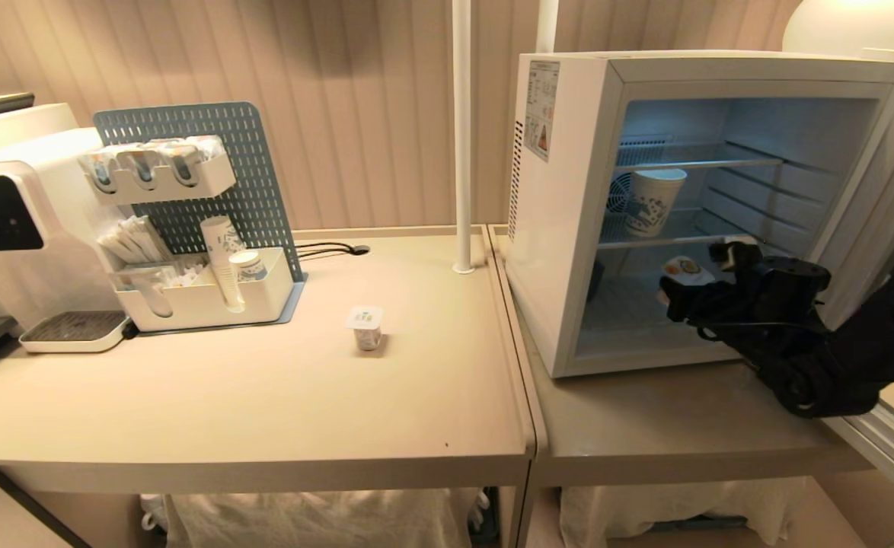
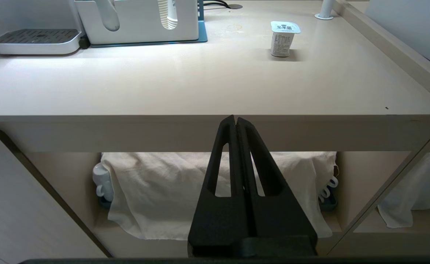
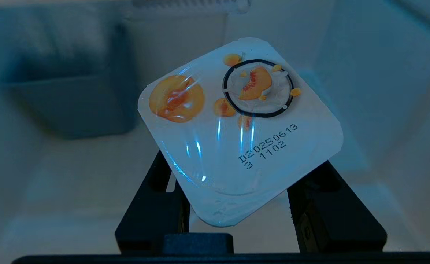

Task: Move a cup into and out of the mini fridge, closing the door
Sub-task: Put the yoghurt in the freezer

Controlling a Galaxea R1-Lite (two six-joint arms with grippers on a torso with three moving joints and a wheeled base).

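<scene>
The right tool [image 1: 683, 293] is clamped on a peach-lidded cup [image 3: 237, 128] inside the mini fridge [image 1: 569, 228]. The left tool [image 2: 236, 123] is closed. The tilted cup could slip loose

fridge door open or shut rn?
Open. The door is swung out to the right, and the mini fridge interior shows its lit wire shelves with a paper cup standing on one.

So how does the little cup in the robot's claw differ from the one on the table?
The peach-lidded yogurt cup is gripped by the right gripper inside the mini fridge; the green-labelled yogurt cup stands free on the table. Their lid prints differ. Both are small, sealed and white.
</scene>
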